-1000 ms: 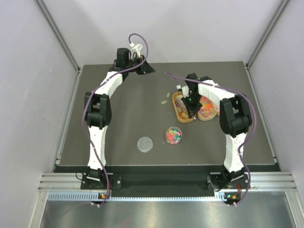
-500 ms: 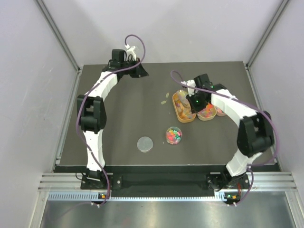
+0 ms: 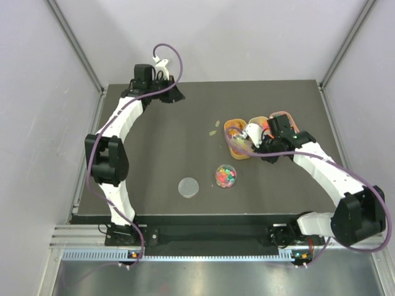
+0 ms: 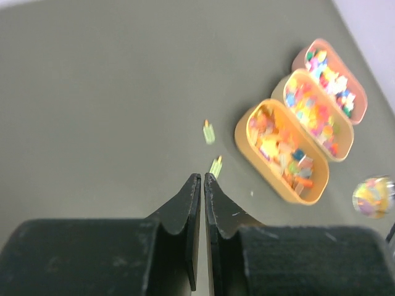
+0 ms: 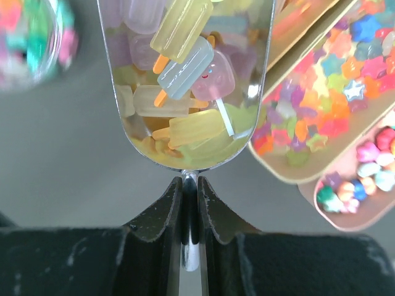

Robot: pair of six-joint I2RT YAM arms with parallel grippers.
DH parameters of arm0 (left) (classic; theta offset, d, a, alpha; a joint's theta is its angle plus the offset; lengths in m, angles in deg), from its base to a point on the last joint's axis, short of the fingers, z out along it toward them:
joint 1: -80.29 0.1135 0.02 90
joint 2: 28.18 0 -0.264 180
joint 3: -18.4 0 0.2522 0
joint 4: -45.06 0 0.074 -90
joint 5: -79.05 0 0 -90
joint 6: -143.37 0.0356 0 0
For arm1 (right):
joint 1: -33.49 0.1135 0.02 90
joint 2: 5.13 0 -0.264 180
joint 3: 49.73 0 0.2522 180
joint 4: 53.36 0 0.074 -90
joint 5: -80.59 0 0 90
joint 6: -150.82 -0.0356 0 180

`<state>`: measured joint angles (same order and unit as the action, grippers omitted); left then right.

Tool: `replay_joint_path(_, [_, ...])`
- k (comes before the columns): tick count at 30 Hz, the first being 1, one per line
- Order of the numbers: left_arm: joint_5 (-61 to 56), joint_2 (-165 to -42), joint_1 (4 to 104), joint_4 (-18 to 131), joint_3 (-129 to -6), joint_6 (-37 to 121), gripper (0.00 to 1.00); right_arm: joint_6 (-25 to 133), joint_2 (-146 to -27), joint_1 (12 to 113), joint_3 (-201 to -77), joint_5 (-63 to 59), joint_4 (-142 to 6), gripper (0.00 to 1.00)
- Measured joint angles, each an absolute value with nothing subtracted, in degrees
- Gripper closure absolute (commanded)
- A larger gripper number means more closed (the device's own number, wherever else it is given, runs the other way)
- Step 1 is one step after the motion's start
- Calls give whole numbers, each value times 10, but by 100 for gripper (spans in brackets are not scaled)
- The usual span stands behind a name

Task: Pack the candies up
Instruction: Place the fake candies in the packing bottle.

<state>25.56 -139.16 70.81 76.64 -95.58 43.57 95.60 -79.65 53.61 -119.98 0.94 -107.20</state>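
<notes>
My right gripper (image 5: 190, 184) is shut on the thin handle of a metal scoop (image 5: 185, 80). The scoop is heaped with candies (image 5: 184, 58) shaped like small ice lollies: yellow, pale blue, pink. In the top view the scoop (image 3: 239, 140) hangs over the leftmost of three oval trays (image 3: 231, 131), with the right gripper (image 3: 256, 145) just right of it. More candies (image 5: 321, 92) fill the trays. Two green candies (image 4: 209, 131) lie loose on the mat. My left gripper (image 4: 202, 179) is shut on nothing at the far left of the table (image 3: 174, 95).
A small clear round dish (image 3: 226, 176) holding coloured pieces stands in front of the trays, and its lid (image 3: 189, 187) lies flat to its left. In the left wrist view the three trays (image 4: 249, 139) sit side by side at the right. Grey walls enclose the dark mat.
The right arm has swung its elbow out to the right and turned the gripper, so the loaded scoop now points left over the trays. The left arm has drifted left along the far edge.
</notes>
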Motion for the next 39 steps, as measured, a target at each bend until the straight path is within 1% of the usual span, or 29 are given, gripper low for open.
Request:
replay_joint_path(2, [253, -1386, 708, 774, -932, 443, 89, 1012, -774, 536, -1200, -3, -1119, 100])
replay_joint_path(8, [236, -1363, 710, 800, -883, 463, 89, 1107, -741, 559, -1211, -59, -1201, 100])
replay_joint_path(15, [218, -1328, 721, 802, -856, 472, 89, 1169, -749, 636, -1225, -139, -1254, 100])
replay_joint_path(26, [209, -1317, 731, 800, -826, 472, 90, 1161, -810, 748, -1236, -220, -1268, 100])
replay_joint_path(34, [210, -1305, 737, 794, -797, 461, 90, 1136, -868, 786, -1276, -285, -1284, 100])
replay_joint_path(39, [211, -1300, 738, 789, -779, 456, 90, 1129, -883, 814, -1297, -331, -1304, 100])
